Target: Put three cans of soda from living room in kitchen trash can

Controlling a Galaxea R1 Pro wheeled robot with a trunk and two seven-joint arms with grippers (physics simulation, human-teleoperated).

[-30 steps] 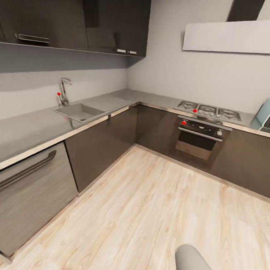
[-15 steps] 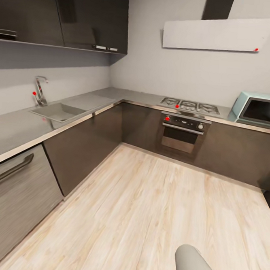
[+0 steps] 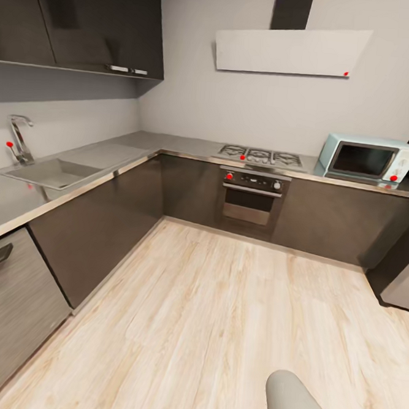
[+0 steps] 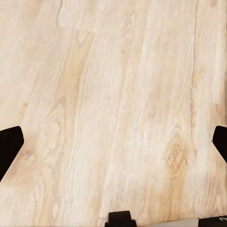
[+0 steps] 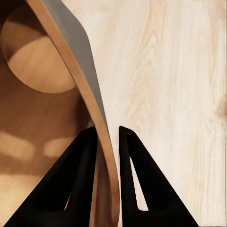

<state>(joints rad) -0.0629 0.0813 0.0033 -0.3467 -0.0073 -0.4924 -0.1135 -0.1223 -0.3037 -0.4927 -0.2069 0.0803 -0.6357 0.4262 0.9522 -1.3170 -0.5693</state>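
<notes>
item: kitchen, dark grey cabinets in an l-shape under a steel counter, pale wood-plank floor.

fixtures on or in the counter: square sink with chrome tap at the left run; gas hob above a built-in oven on the far run; pale blue microwave to the right of the hob. white extractor hood on the wall above the hob. striped steel dishwasher front at near left.

item: tan, round, tapered trash can with brown inside. location: carried at the robot's right side, its grey-tan outer wall showing at the bottom edge of the head view. the inside, with its round base, is seen in the right wrist view; no cans are visible in it.

right tool: the two black fingers pinch the thin rim wall of the trash can, one inside, one outside, nearly closed on it.

left tool: fingertips far apart at the edges of its wrist view, wide open, holding nothing, hanging over bare floor.

handling, judged: the can looks light and thin-walled, somewhat flexible at the rim; a rim pinch lets it swing or tilt, so slow moves suit it. the rim by the slot handle would be the firmest hold.

orange soda cans: none in sight here.
</notes>
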